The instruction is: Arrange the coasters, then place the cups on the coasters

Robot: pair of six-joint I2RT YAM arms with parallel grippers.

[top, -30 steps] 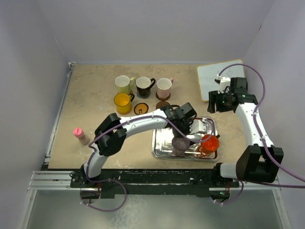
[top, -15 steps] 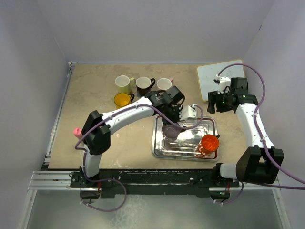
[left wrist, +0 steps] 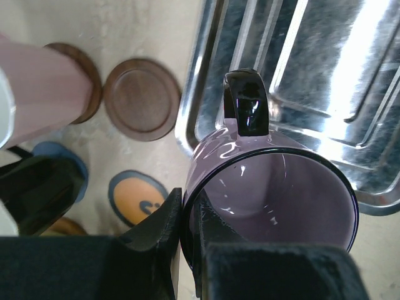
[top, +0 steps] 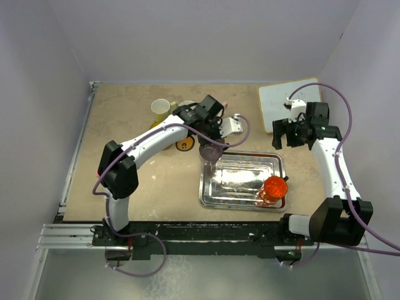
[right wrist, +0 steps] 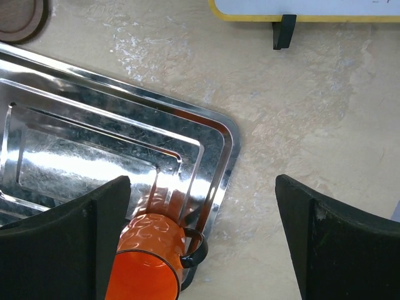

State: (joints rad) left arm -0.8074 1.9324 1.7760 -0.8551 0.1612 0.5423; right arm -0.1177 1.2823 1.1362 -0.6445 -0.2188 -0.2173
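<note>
My left gripper [left wrist: 187, 212] is shut on the rim of the translucent purple cup [left wrist: 275, 187], one finger inside and one outside. The cup [top: 210, 152] hangs over the steel tray's [top: 240, 199] far-left corner. Just past it lies a bare dark brown coaster [left wrist: 141, 98]. The black coaster with an orange centre [left wrist: 137, 197] is bare too. A pinkish cup [left wrist: 37, 81] stands on another brown coaster [left wrist: 87, 75]. A black cup [left wrist: 37, 187] sits on the blue coaster [left wrist: 62, 156]. The orange-red cup [right wrist: 147, 262] stands in the tray's near-right corner. My right gripper [right wrist: 203, 231] is open over the table just past the tray's far-right corner.
A cream cup [top: 161, 107] stands at the back left. A white board with a yellow edge [top: 290, 103] lies at the back right, on small black feet [right wrist: 284, 30]. My left arm [top: 150, 140] covers part of the row of cups.
My left arm has lifted the purple cup out of the tray and carried it back and left to the tray's far corner. The right gripper's jaws have spread wider.
</note>
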